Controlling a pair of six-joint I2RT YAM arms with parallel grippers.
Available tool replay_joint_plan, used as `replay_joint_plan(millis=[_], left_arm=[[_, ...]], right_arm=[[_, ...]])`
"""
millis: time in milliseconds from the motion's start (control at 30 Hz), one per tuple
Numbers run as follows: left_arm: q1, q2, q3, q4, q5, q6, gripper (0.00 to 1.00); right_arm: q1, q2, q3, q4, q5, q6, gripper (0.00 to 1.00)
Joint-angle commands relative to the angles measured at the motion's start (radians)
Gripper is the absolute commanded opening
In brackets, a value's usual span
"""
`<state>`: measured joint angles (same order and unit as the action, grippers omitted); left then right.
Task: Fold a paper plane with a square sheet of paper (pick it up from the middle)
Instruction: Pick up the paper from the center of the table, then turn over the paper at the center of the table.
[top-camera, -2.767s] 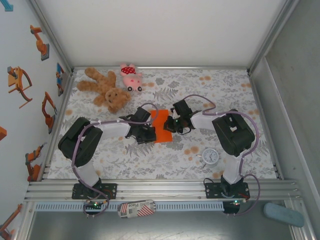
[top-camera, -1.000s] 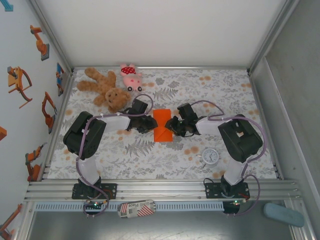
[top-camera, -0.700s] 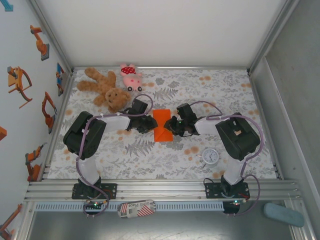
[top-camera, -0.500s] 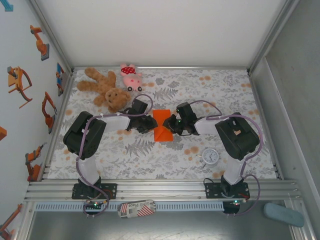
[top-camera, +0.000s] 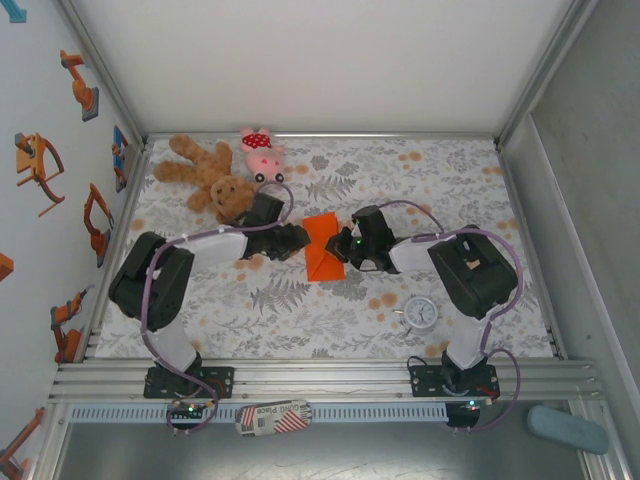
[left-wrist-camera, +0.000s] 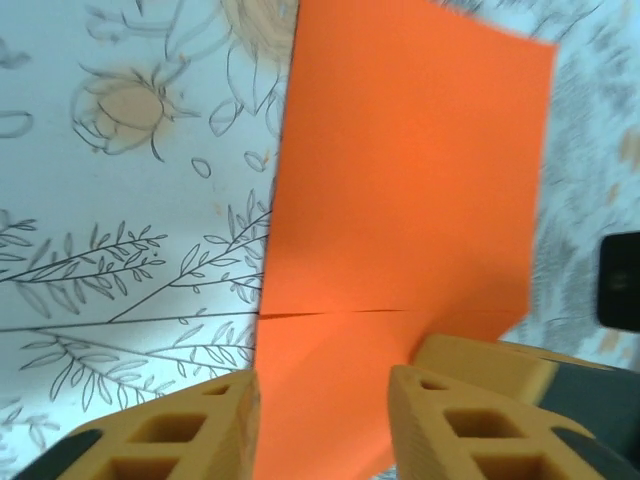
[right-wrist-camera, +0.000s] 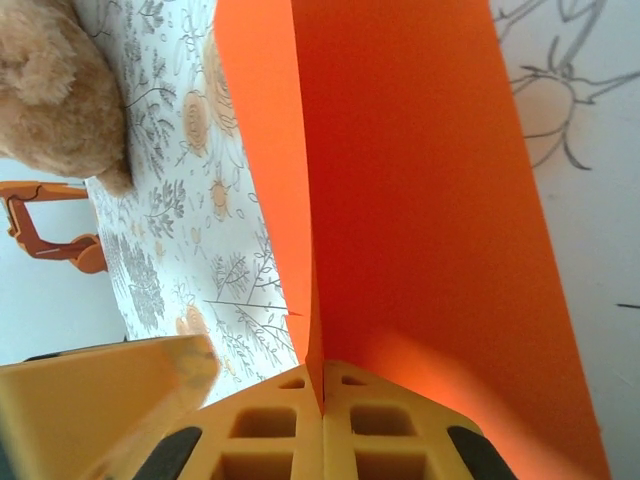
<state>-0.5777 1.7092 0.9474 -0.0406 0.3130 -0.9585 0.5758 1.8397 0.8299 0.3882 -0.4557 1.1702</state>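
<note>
1. Table (top-camera: 450, 200): floral cloth. Paper (top-camera: 323, 245), folded to a strip, lies mid-table between both grippers.
2. Left arm (top-camera: 210, 245): elbow swung further outward than half a second back.
3. Bear (top-camera: 210, 178): far-left, well apart from paper. Right wrist view catches it beyond the fold.
4. Paper: now skewed, it sat square before. Left wrist view shows a thin line across the sheet, crease or layer edge; too small to tell from top.
5. Right gripper (right-wrist-camera: 322, 395): clenched on paper's raised fold edge, pads meeting on the sheet.
6. Left gripper (left-wrist-camera: 322, 385): jaws released, standing apart, paper's near edge between them.
7. Clock (top-camera: 421, 313): near-right, apart from paper.
</note>
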Motion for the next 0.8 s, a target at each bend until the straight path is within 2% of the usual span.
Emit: replay_joint_plan(millis=[0, 200, 400, 533, 767], left_arm=[[0.036, -0.129, -0.050, 0.013, -0.003, -0.018, 0.46], [0.085, -0.379, -0.169, 0.105, 0.000, -0.056, 0.71], [0.086, -0.553, -0.244, 0.246, 0.050, -0.090, 0.94], [0.081, -0.579, -0.274, 0.355, 0.120, -0.143, 0.99], [0.058, -0.553, -0.275, 0.396, 0.158, -0.156, 1.00]], right_arm=[[0.006, -0.083, 0.009, 0.036, 0.009, -0.074, 0.00], [-0.002, -0.258, 0.071, -0.061, -0.008, -0.183, 0.00], [-0.029, -0.316, 0.108, 0.010, -0.125, -0.123, 0.00], [-0.037, -0.312, 0.121, 0.125, -0.196, -0.027, 0.00], [-0.039, -0.291, 0.113, 0.275, -0.251, 0.090, 0.00]])
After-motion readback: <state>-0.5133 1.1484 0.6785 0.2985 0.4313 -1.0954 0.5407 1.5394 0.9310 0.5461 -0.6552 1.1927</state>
